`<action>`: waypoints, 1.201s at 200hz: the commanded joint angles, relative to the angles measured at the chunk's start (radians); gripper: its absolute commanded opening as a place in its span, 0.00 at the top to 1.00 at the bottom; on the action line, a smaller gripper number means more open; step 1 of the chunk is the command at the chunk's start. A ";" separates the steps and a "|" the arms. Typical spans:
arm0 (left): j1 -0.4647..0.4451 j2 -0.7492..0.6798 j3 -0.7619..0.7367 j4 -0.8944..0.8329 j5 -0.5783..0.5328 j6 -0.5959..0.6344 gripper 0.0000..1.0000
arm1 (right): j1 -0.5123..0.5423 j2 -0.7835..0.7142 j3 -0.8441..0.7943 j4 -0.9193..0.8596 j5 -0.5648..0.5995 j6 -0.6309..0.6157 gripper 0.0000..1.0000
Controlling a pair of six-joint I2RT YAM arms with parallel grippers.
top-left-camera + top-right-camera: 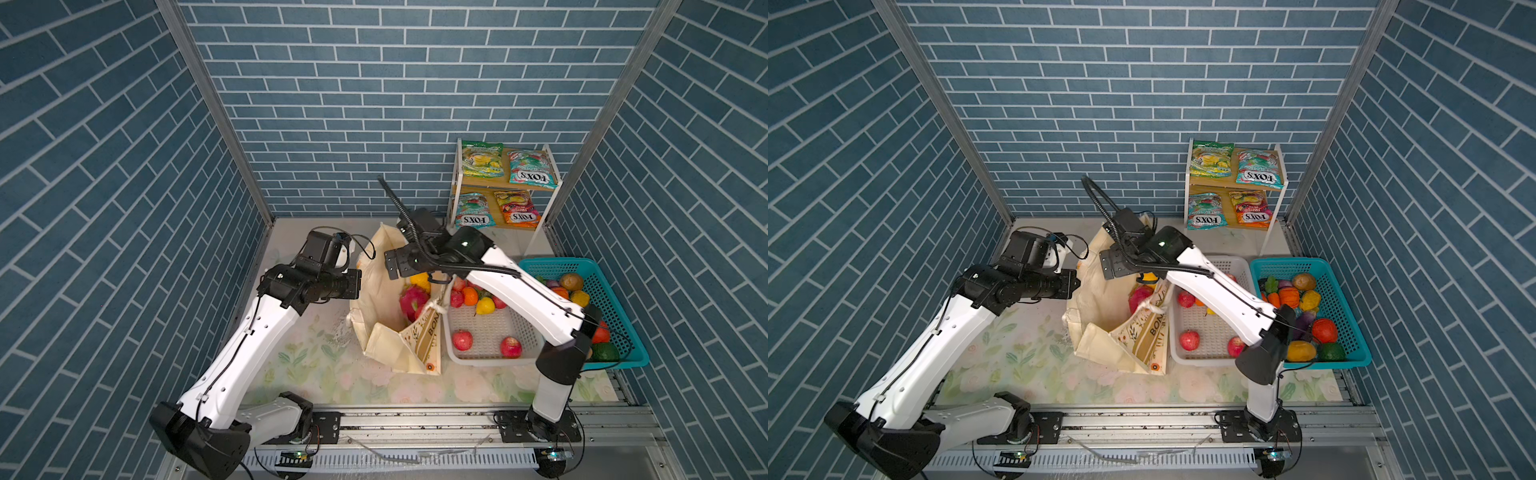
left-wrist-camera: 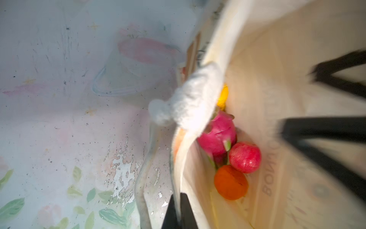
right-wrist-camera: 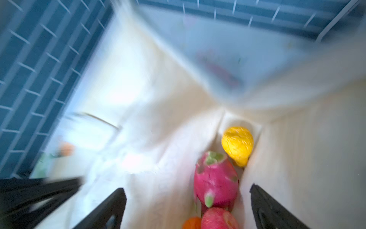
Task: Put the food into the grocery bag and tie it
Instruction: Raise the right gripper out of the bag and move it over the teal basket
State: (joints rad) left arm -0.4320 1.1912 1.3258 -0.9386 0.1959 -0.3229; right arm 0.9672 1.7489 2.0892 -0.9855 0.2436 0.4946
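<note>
showing the packing stage: we see the grocery bag (image 1: 374, 301) standing open on the desk (image 1: 316, 357) between the two arms, just beside the white basket (image 1: 486, 328). the left pincer (image 2: 179, 206) is clamped on the bag's cream rim, holding the mouth up. the right pincer (image 3: 187, 188) hangs over the opening, jaws wide apart and empty. inside lie a dragon fruit (image 3: 215, 182), a yellow fruit (image 3: 237, 143), a red apple (image 2: 245, 157) and an orange (image 2: 230, 182). we judge the canvas soft and limp, apt to fold shut if released, so best taken at the hem or the strap handles (image 2: 194, 95). the fruit looks firm, round and likely to roll. packets (image 1: 530, 168) lie on the shelf (image 1: 490, 183).
</note>
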 commanded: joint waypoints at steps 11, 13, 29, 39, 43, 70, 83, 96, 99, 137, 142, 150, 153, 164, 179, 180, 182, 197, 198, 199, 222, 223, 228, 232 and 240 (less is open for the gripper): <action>-0.007 -0.019 -0.004 -0.025 -0.009 0.008 1.00 | -0.055 -0.247 -0.015 0.051 0.215 -0.068 0.02; -0.007 -0.019 -0.004 -0.025 -0.009 0.008 1.00 | -0.060 -0.258 -0.025 0.058 0.220 -0.068 0.02; -0.006 -0.018 -0.009 -0.017 -0.003 0.003 1.00 | -0.116 -0.349 -0.128 0.107 0.226 -0.055 0.02; -0.007 -0.015 -0.011 -0.014 0.003 0.000 1.00 | -0.162 -0.395 -0.184 0.126 0.195 -0.029 0.02; -0.006 -0.014 -0.011 -0.013 0.003 -0.001 1.00 | -0.177 -0.409 -0.206 0.128 0.184 -0.018 0.02; -0.006 -0.013 -0.011 -0.013 0.002 -0.002 1.00 | -0.250 -0.478 -0.298 0.116 0.179 0.002 0.02; -0.008 -0.012 -0.007 -0.015 0.002 -0.003 1.00 | -0.293 -0.500 -0.329 0.090 0.201 0.005 0.02; -0.008 -0.010 -0.004 -0.017 0.001 -0.001 1.00 | -0.344 -0.519 -0.370 0.065 0.223 0.008 0.02; -0.007 -0.009 -0.003 -0.017 -0.001 -0.002 1.00 | -0.362 -0.523 -0.380 0.060 0.227 0.009 0.01; -0.008 -0.007 0.000 -0.020 -0.001 0.001 1.00 | -0.617 -0.558 -0.552 0.032 0.160 0.042 0.01; -0.007 -0.005 -0.001 -0.020 -0.001 0.002 1.00 | -0.656 -0.560 -0.579 0.036 0.137 0.046 0.02; -0.008 -0.001 0.002 -0.021 -0.002 0.002 1.00 | -0.721 -0.559 -0.616 0.042 0.102 0.058 0.02; -0.007 -0.001 0.002 -0.022 0.000 0.002 1.00 | -0.745 -0.558 -0.633 0.044 0.088 0.063 0.02; -0.008 0.000 0.006 -0.024 0.000 0.004 1.00 | -0.826 -0.548 -0.687 0.058 0.039 0.074 0.02; -0.008 0.005 0.013 -0.033 -0.003 0.008 1.00 | -0.940 -0.526 -0.747 0.067 -0.008 0.100 0.02; -0.008 0.005 0.014 -0.034 -0.003 0.008 1.00 | -0.947 -0.525 -0.751 0.068 -0.012 0.103 0.02; -0.007 0.005 0.015 -0.036 -0.004 0.008 1.00 | -0.961 -0.522 -0.758 0.068 -0.020 0.107 0.02; -0.007 0.008 0.018 -0.049 -0.009 0.013 1.00 | -1.057 -0.499 -0.811 0.093 -0.064 0.137 0.02; -0.007 0.009 0.019 -0.050 -0.009 0.013 1.00 | -1.063 -0.498 -0.815 0.095 -0.067 0.140 0.03; -0.008 0.011 0.019 -0.050 -0.009 0.013 1.00 | -1.070 -0.497 -0.819 0.097 -0.069 0.142 0.03; -0.008 0.016 0.032 -0.067 -0.013 0.015 1.00 | -1.190 -0.469 -0.884 0.138 -0.109 0.199 0.02; -0.008 0.016 0.033 -0.067 -0.013 0.015 1.00 | -1.196 -0.468 -0.887 0.140 -0.110 0.201 0.02; -0.007 0.016 0.036 -0.070 -0.013 0.015 1.00 | -1.220 -0.462 -0.898 0.150 -0.122 0.213 0.02; -0.008 0.017 0.037 -0.074 -0.016 0.015 1.00 | -1.236 -0.458 -0.906 0.158 -0.129 0.220 0.02; -0.007 0.018 0.040 -0.080 -0.018 0.016 1.00 | -1.266 -0.449 -0.920 0.171 -0.137 0.234 0.02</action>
State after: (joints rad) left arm -0.4370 1.2011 1.3342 -0.9817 0.1944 -0.3237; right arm -0.2256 1.2839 1.2018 -0.8661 0.1783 0.6319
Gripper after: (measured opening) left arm 0.054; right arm 0.982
